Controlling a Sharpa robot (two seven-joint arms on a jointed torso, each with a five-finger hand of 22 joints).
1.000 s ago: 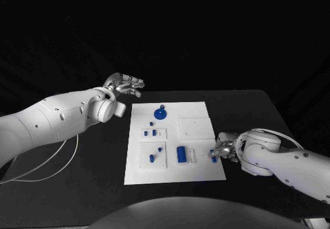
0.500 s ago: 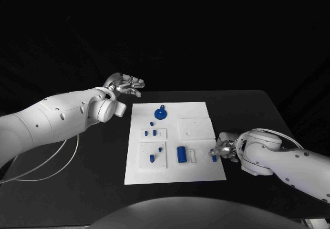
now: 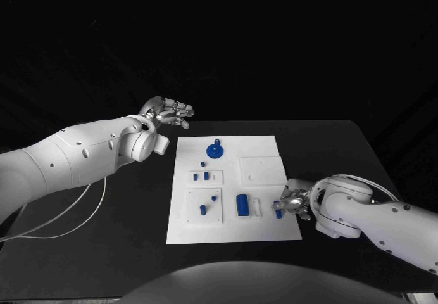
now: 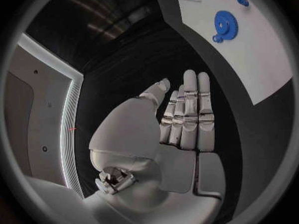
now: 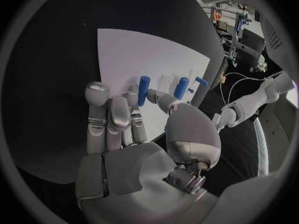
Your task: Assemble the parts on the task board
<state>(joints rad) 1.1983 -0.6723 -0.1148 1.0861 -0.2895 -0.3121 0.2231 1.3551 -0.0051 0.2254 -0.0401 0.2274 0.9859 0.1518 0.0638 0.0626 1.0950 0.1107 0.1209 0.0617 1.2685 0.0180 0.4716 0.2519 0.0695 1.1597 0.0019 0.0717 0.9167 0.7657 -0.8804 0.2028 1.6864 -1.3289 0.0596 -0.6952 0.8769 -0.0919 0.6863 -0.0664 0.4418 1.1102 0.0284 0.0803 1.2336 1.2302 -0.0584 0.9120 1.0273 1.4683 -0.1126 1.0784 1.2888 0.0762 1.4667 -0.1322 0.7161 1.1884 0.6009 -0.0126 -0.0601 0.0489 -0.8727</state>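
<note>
Blue peg (image 3: 278, 213) is being pinched by the right hand (image 3: 292, 204) at the task board's (image 3: 274, 231) near right edge, beside the blue block (image 3: 242, 204). Left hand (image 3: 167, 112) is hovering empty, fingers straight, beyond the board's far left corner, gear (image 3: 214, 150) nearby

Black table (image 3: 109, 221) under everything, dark backdrop behind its far edge. Thin white cable (image 3: 68, 218) loops across the table near its left edge.
</note>
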